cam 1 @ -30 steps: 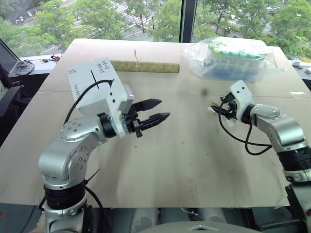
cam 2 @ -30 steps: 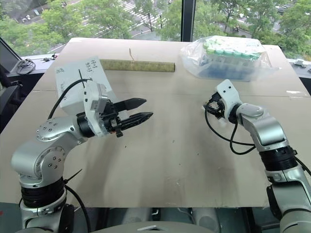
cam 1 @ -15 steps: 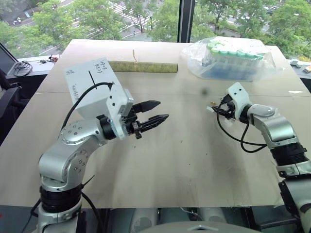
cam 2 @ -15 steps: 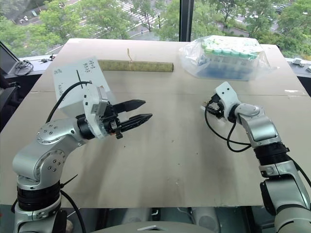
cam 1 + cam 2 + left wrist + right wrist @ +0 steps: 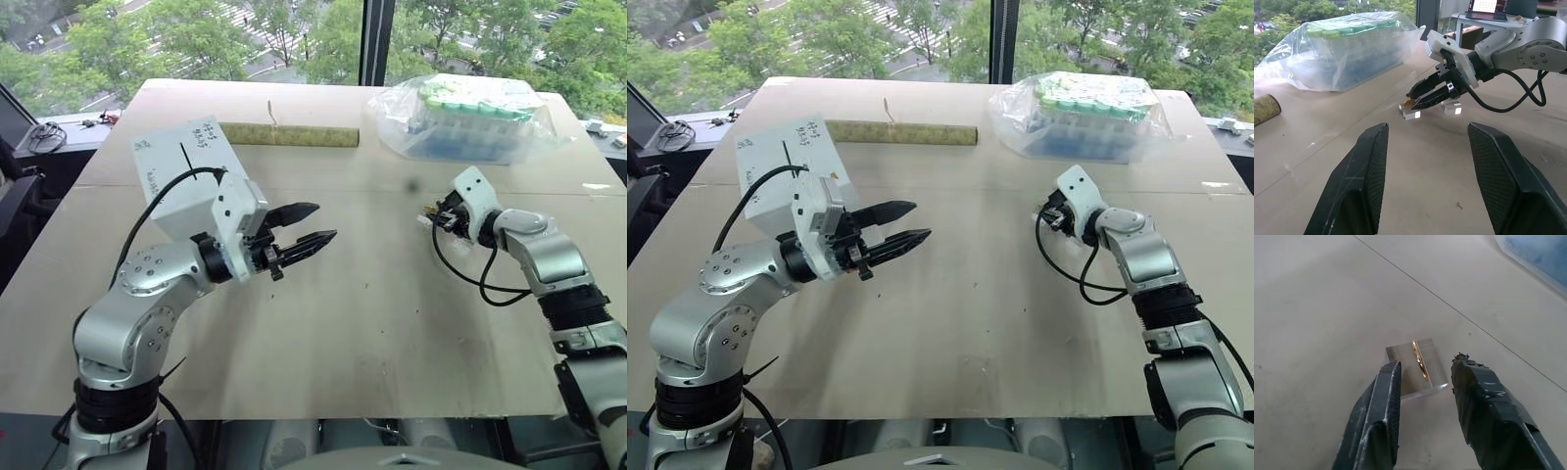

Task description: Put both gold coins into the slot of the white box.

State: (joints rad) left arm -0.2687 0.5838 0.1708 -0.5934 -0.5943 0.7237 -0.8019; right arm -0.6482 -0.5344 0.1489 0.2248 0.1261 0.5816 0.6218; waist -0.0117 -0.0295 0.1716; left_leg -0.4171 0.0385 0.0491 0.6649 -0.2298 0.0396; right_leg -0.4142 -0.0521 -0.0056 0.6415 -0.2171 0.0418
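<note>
Your left black two-fingered gripper (image 5: 312, 223) hangs open and empty by the white cube-like box (image 5: 181, 176), while your right gripper (image 5: 1422, 382) is narrowing, not yet clamped, around the thin gold coin (image 5: 1419, 359) standing edge-up in a small clear plastic block (image 5: 1413, 366); pinch off-centre and it likely tips away.

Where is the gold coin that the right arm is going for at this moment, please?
The gold coin stands on edge in a small clear block on the table's right side, just ahead of the right tool and in front of the bag of tubes.
</note>
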